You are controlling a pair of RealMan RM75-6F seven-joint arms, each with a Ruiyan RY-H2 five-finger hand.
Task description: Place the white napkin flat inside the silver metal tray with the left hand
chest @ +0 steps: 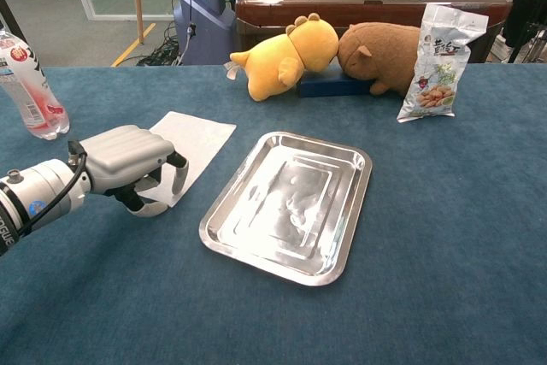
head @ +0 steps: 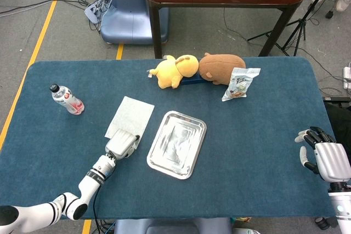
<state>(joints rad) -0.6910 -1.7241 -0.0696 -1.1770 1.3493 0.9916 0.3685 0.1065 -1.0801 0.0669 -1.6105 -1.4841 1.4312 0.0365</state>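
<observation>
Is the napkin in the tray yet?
No. The white napkin lies on the cloth left of the empty silver tray, its near end under the left hand.

Sitting on the tabletop (head: 263, 152) are one white napkin (head: 131, 115), one silver metal tray (head: 176, 143), one water bottle (head: 67, 99), one snack bag (head: 240, 83), one blue block (chest: 332, 85) and two plush toys, a yellow one (head: 173, 70) and a brown one (head: 220, 68). Two robot hands are showing: the left hand (chest: 128, 161) and the right hand (head: 324, 157).
</observation>
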